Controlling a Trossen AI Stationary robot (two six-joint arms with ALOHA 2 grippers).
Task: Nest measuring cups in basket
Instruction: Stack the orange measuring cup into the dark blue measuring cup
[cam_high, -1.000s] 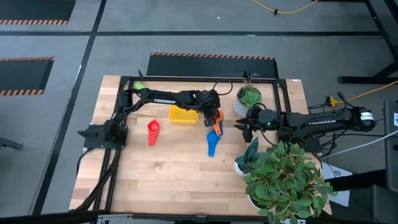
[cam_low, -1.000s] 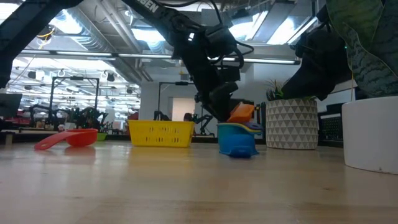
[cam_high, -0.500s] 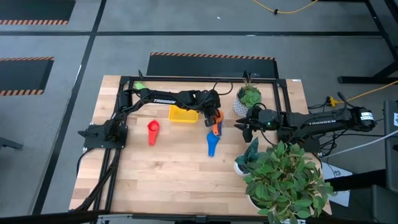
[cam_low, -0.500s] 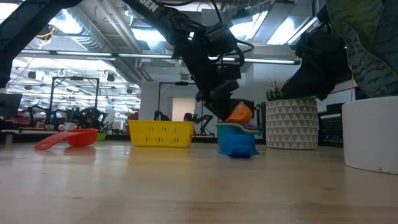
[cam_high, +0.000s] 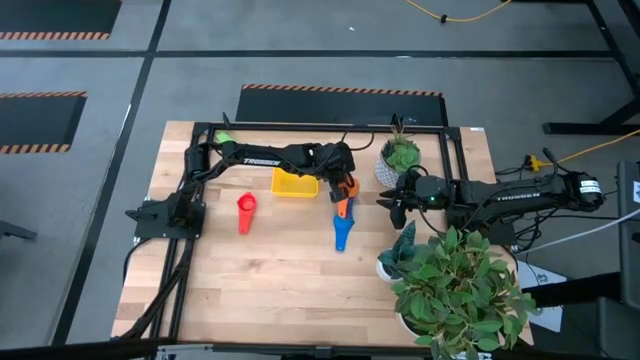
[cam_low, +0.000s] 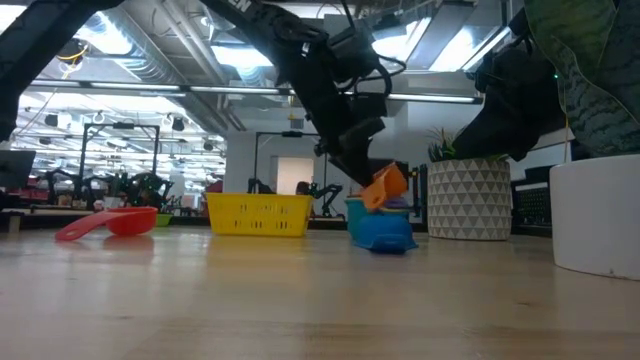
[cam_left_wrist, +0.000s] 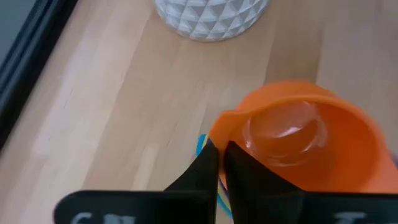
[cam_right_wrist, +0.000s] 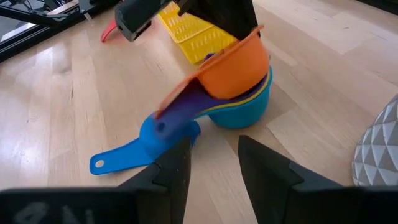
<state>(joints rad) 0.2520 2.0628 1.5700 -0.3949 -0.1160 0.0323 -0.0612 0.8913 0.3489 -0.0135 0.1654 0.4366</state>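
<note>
An orange measuring cup (cam_right_wrist: 235, 67) sits tilted on top of a nest of cups (cam_right_wrist: 242, 109) (cam_high: 341, 234) on the table, right of the yellow basket (cam_high: 294, 183) (cam_low: 258, 213). My left gripper (cam_left_wrist: 219, 163) (cam_high: 345, 183) comes down from the far left and is shut on the orange cup. A red cup (cam_high: 246, 212) lies alone on the table left of the basket. My right gripper (cam_right_wrist: 214, 165) (cam_high: 393, 206) hangs open above the table, right of the nest, with nothing between its fingers. My left gripper pinches the orange cup's rim wall (cam_left_wrist: 219, 129), one finger outside the bowl and one over its inside. The fingers slant down from the table's far left. The cup is tilted, its underside (cam_right_wrist: 239, 84) still resting in the purple cup.
A white patterned plant pot (cam_high: 398, 162) (cam_low: 468, 198) stands just right of the far end of the nest. A large leafy plant (cam_high: 455, 290) in a white pot (cam_low: 598, 215) fills the near right corner. Bare wood lies near and left of the cups.
My left gripper's fingers have shut on the orange cup's rim without moving away. The orange cup has tipped a little on the nest.
</note>
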